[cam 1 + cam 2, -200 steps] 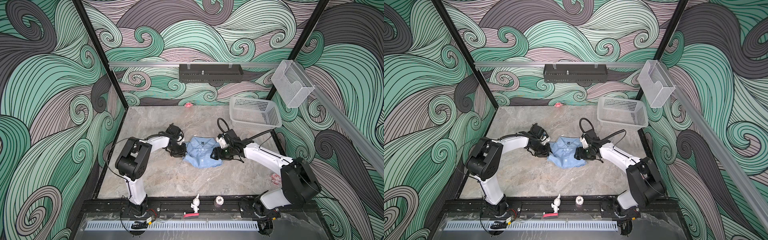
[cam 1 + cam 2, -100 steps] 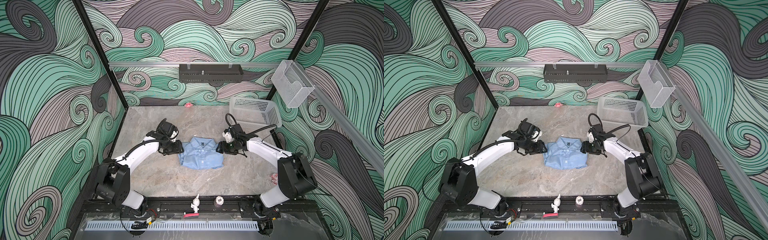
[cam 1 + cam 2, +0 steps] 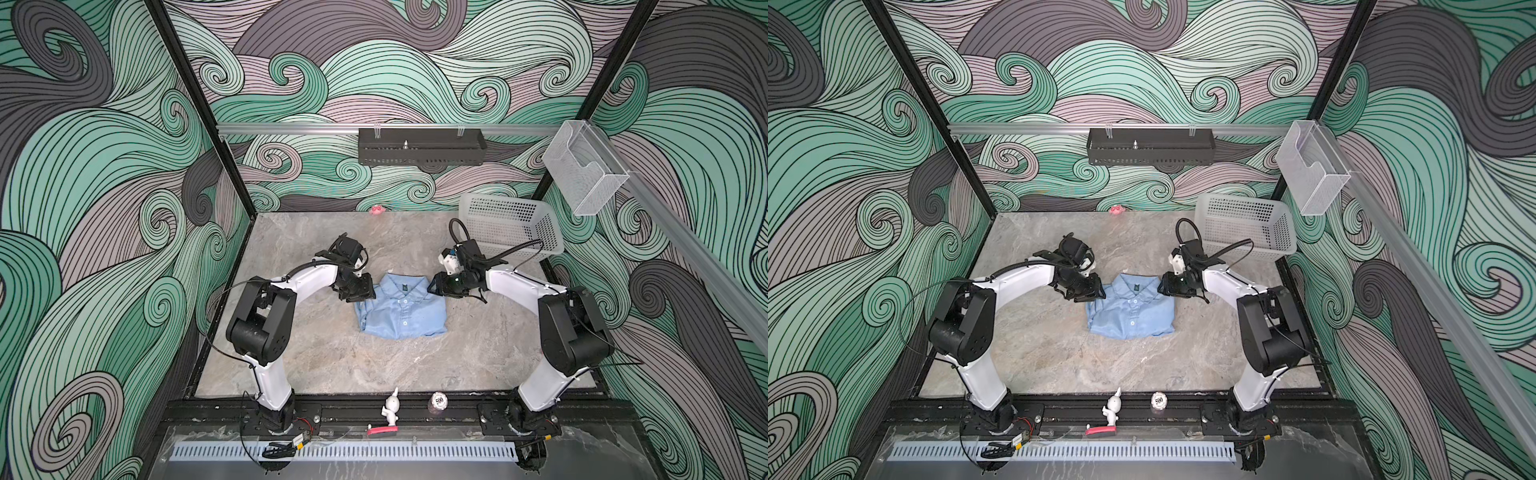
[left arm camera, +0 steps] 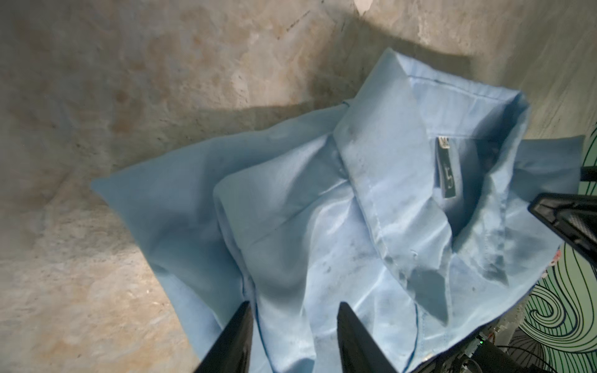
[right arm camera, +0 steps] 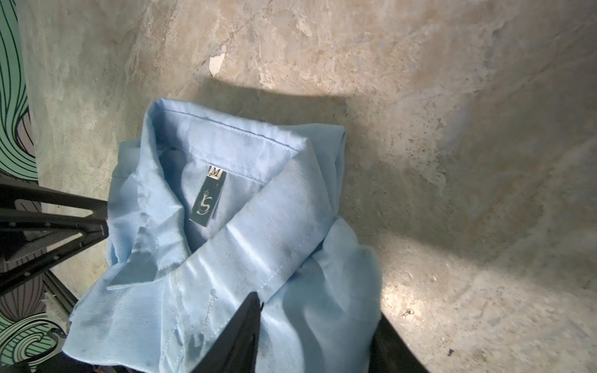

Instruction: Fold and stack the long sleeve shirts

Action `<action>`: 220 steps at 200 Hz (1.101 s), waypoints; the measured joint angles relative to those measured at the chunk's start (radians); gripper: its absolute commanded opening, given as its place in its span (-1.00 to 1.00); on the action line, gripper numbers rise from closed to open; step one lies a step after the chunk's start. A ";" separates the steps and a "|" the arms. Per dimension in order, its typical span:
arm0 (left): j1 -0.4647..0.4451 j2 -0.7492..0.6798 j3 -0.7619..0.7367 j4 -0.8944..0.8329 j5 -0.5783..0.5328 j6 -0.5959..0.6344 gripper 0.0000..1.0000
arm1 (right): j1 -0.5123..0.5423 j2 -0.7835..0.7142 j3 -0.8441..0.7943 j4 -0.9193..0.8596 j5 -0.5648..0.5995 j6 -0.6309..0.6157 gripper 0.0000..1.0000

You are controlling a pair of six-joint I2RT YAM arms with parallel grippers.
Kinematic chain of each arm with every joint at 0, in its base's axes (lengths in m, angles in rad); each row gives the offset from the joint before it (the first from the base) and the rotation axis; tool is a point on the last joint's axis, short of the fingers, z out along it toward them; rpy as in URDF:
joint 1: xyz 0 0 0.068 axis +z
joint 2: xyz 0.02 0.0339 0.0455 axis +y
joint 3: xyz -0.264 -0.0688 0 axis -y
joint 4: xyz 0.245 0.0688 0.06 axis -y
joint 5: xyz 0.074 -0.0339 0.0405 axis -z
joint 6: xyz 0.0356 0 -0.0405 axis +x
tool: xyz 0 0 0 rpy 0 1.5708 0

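One light blue long sleeve shirt [image 3: 401,309] [image 3: 1130,309] lies folded into a compact rectangle mid-table, collar and dark neck label toward the back wall. My left gripper [image 3: 365,293] [image 3: 1096,293] is low at its left shoulder. In the left wrist view its jaws [image 4: 292,305] stand apart over a ridge of the shirt [image 4: 323,210]. My right gripper [image 3: 436,286] [image 3: 1165,286] is at the right shoulder. Its jaws [image 5: 318,308] are spread with the shirt [image 5: 242,226] bunched between them.
A white perforated basket [image 3: 511,226] [image 3: 1246,226] stands at the back right, just behind the right arm. A small pink thing [image 3: 377,210] lies by the back wall. On the front rail stand a white figurine [image 3: 391,409] and a round token [image 3: 439,401]. Marble table [image 3: 311,353] surrounds the shirt.
A second ago the shirt was a rumpled bundle between the grippers. It now lies flat and squared with the collar showing, and both grippers have shifted back to its shoulders.
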 measured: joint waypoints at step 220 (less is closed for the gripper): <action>0.052 -0.318 -0.245 0.086 -0.206 -0.058 -1.00 | 0.077 0.088 0.201 0.002 0.004 -0.067 -0.93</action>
